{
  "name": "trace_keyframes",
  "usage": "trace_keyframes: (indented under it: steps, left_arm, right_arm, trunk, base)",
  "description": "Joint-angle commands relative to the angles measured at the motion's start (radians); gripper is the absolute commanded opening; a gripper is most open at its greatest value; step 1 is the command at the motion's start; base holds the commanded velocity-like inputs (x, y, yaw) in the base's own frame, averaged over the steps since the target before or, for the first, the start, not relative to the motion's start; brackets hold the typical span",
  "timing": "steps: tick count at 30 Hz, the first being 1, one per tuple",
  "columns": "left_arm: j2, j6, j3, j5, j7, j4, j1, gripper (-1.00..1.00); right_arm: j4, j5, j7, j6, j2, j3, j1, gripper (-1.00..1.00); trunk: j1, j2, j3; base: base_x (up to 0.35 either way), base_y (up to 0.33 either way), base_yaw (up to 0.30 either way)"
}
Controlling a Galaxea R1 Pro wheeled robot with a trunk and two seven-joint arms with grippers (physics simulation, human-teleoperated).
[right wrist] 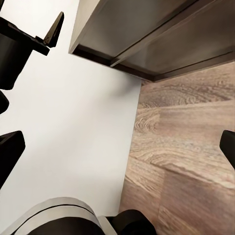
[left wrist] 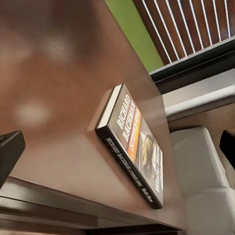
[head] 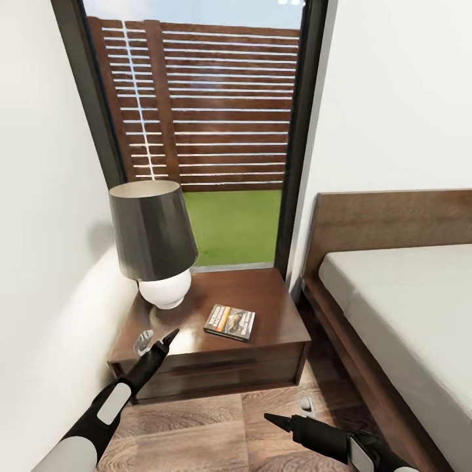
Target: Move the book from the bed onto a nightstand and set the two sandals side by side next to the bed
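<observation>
Both grippers have their fingers spread and hold nothing. Low at the left of the head view, the left gripper (head: 155, 341) hangs just over the front left corner of the low dark brown glossy wooden nightstand (head: 275, 308), with two dark fingers apart, touching neither wood nor paper. At the bottom right of that view the right gripper (head: 292, 412) hovers open above the light wood-plank floor (head: 196, 426).

In the lower middle of the head view, the small thin paperback book with a dark photo cover and an orange strip (head: 230, 321) lies flat on the nightstand top, right of the white-based lamp with a dark grey shade (head: 154, 239). In the left wrist view the book (left wrist: 137, 147) sits close to the cabinet's edge. At the right of the head view is the dark-framed bed with a pale grey mattress (head: 406, 308).

With the book seemingly delivered, the risk is in leaving: a sideways swing of the left arm could clip the lamp or nudge the book off the edge. Lifting clear first would avoid both.
</observation>
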Motion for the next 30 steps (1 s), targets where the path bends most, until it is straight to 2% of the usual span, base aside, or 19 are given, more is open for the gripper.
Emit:
trace_keyframes:
  steps: [1, 3, 30]
  left_arm:
    - [0.000, 0.011, 0.003, 0.009, -0.004, 0.000, -0.001, 1.00]
    - [0.000, 0.011, 0.003, 0.009, -0.004, 0.000, -0.001, 1.00]
    - [0.004, 0.019, 0.002, 0.009, -0.005, -0.001, -0.001, 1.00]
  right_arm:
    - [-0.001, -0.010, 0.001, 0.010, -0.001, 0.007, 0.000, 1.00]
    - [-0.001, -0.010, 0.001, 0.010, -0.001, 0.007, 0.000, 1.00]
    - [-0.001, -0.010, 0.000, 0.010, -0.001, 0.008, 0.000, 1.00]
  trunk:
    - [0.000, 0.000, -0.001]
    - [0.000, 0.000, -0.001]
    - [-0.104, 0.189, 0.084]
  base:
    - [-0.005, -0.003, 0.001]
    - [-0.003, -0.002, 0.000]
    - [0.000, 0.000, 0.000]
